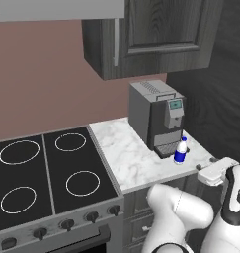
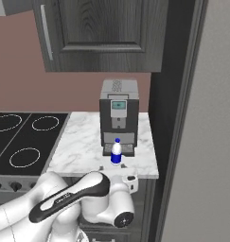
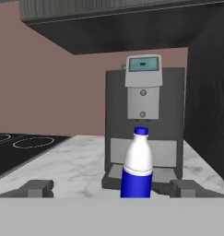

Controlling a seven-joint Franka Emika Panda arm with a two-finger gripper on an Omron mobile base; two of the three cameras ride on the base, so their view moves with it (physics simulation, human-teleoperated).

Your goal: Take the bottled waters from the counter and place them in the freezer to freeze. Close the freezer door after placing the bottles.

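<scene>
You have one bottle (image 3: 138,166) in front of you: small, upright, with a blue cap, a pale whitish upper body and a dark blue lower band. It stands on the marble counter (image 1: 124,153), touching or just in front of the drip tray of the grey coffee machine (image 1: 156,116), near the middle of the counter's front edge. In the right base view the bottle (image 2: 116,153) sits centred under the machine's spout, and the left base view shows the bottle (image 1: 180,150) at the machine's front right.

You can read no writing anywhere. The bottle's band carries no legible label, and the small bluish screen on the machine is too small to make out.

Your gripper (image 3: 111,189) has its jaws spread fully wide and grips nothing. In the hand view its two finger tips (image 3: 37,188) stand well apart, one on each side of the bottle, which lies between them but farther off; you cannot tell how near. The bottle's foot is hidden behind the gripper's grey body there.

The stove (image 1: 42,173) lies to the left of the counter, cut off by the frame. A dark cabinet (image 2: 102,33) hangs above, also cut off.
</scene>
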